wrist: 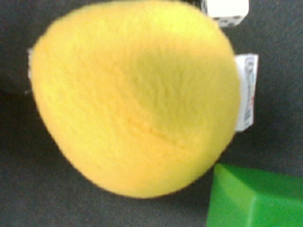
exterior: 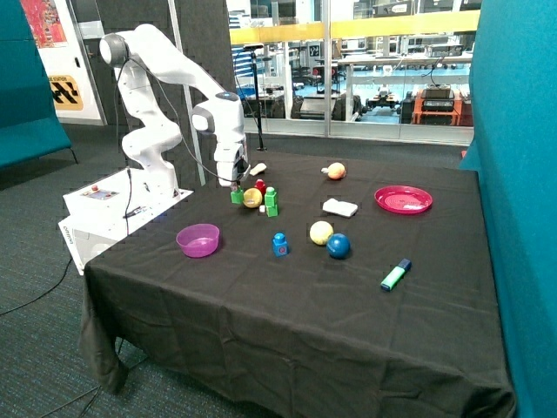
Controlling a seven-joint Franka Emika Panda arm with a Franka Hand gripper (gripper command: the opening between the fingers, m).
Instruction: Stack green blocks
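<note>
One green block is held in my gripper, lifted off the black cloth. A taller green piece, seemingly two green blocks stacked, stands a little further along, past a yellow plush ball. In the wrist view the yellow plush ball fills most of the picture. A corner of a green block shows beside it.
A red object lies behind the yellow ball. Also on the cloth are a purple bowl, a blue studded block, a yellow ball, a blue ball, a white cloth, a pink plate, a teal marker and a white die.
</note>
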